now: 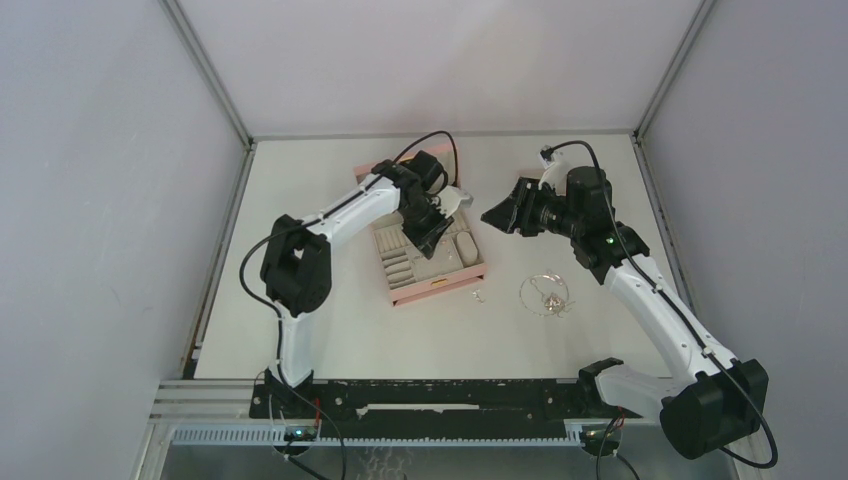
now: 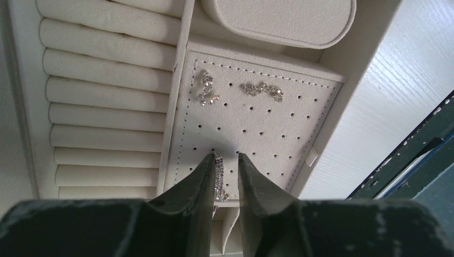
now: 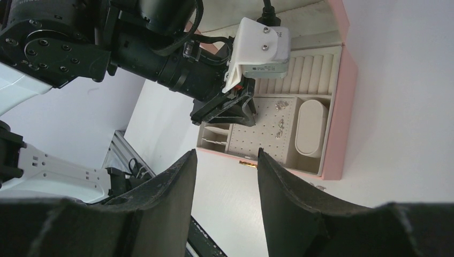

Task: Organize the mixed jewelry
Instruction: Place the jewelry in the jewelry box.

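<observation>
You had the white table (image 1: 330, 330) in front of you with both arms out over it. The left arm (image 1: 340, 215) reached to the open pink box (image 1: 440, 287) at the middle, and the right arm (image 1: 650, 295) was raised to the right of it.

Your right gripper (image 3: 226, 152) hung in the air beside the box, pointed toward it. Its jaws stood wide with nothing between them.

Your left gripper (image 2: 225, 158) was down inside the box. Its jaws were only narrowly apart, and the lining showed through the gap.

Inside the box, the ring rolls (image 2: 101, 91) filled one side. The perforated panel (image 2: 267, 128) lay next to them, and the oval pad (image 2: 278, 19) sat beyond the panel.

The chain necklace (image 1: 545, 293) lay looped on the table, right of the box and well apart from it, under your right arm. A small silver piece (image 1: 478, 295) sat on the table just beside the box's front edge.

Two sparkly earrings (image 2: 206, 88) lay close together on the panel near the ring rolls. Another sparkly pair (image 2: 262, 90) lay beside them, toward the panel's middle.

A thin sparkly bar earring (image 2: 219, 171) stood in the gap of your left gripper. It lay along the inner face of the finger on the left of the wrist view and was apart from the other finger. You could not tell whether it rested on the panel or clung to that finger.
</observation>
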`<state>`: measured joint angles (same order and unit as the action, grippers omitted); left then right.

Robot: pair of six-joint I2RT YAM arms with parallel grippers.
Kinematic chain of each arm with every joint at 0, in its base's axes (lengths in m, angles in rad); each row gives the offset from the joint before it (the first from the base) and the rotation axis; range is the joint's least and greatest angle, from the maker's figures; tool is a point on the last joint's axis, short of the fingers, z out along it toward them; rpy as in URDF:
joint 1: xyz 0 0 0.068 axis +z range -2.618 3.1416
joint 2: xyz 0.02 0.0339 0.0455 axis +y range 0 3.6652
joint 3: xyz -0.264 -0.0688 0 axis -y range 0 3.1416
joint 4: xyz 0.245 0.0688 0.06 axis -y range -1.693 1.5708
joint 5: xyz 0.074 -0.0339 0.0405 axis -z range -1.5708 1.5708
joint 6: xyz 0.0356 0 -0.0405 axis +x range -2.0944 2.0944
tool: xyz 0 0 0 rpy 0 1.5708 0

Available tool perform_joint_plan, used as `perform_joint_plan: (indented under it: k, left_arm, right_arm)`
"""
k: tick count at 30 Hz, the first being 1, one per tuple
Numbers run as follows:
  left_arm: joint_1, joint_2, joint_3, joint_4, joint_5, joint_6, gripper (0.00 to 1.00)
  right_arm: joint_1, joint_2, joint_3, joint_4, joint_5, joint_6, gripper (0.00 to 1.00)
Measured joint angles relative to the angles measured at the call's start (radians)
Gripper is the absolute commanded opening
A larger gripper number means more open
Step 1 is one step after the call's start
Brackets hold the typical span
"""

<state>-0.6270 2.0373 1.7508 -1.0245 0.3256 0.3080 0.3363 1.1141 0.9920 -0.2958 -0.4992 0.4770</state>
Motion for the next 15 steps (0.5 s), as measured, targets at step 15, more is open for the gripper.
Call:
perform_joint_plan:
  k: [15]
  left_arm:
    - [-0.009,-0.007,0.000,0.021,-0.029,-0.021,0.38]
  right_arm:
    - [0.006,0.000,0.000,0.000,-0.007,0.000,0.54]
